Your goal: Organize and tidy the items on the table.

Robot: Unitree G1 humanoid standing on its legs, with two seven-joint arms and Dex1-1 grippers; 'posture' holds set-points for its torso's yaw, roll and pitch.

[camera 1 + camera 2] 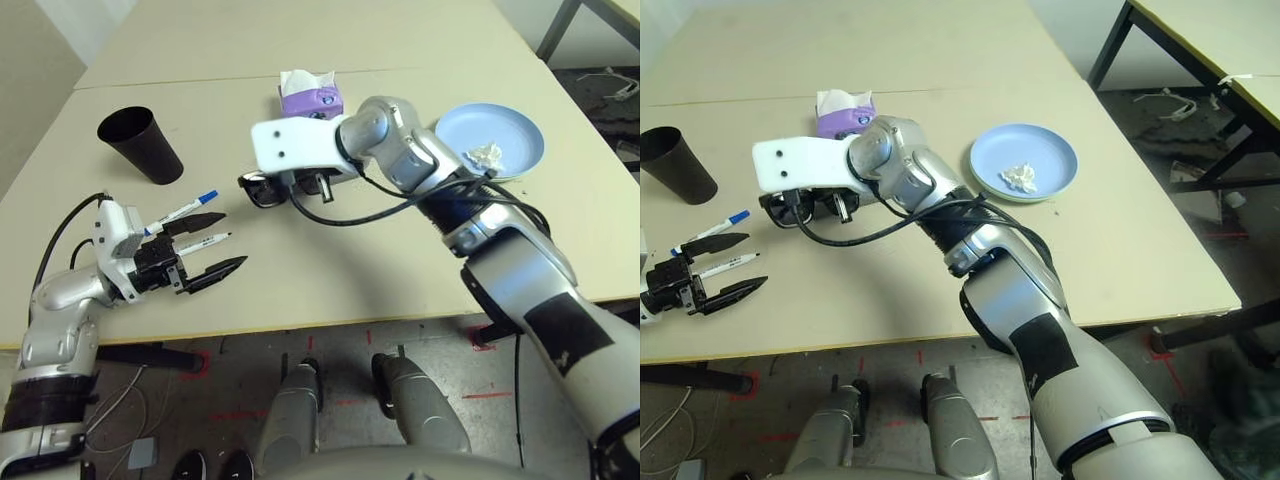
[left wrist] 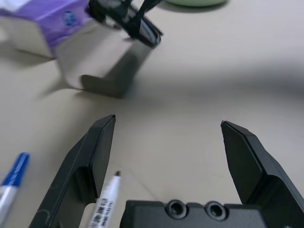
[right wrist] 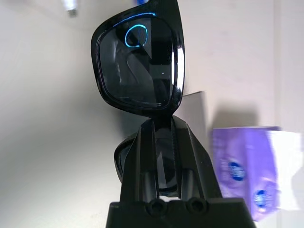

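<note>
My right gripper (image 3: 164,126) is shut on the black sunglasses (image 1: 260,190), pinching them by the frame low over the table (image 1: 350,270), just in front of the purple tissue box (image 1: 310,100). My left gripper (image 1: 232,240) rests open near the front left edge. The black-capped white marker (image 1: 205,243) lies between its fingers, and the blue-capped marker (image 1: 180,212) lies just beyond them. The black cup (image 1: 140,145) stands upright at the far left. A crumpled white tissue (image 1: 487,153) lies on the blue plate (image 1: 500,125), which sits on a green plate (image 1: 1040,198) at the right.
Cables loop from my right forearm (image 1: 330,215) over the middle of the table. A seam line (image 1: 180,80) crosses the tabletop behind the tissue box. Another table's dark legs (image 1: 1120,40) stand to the far right.
</note>
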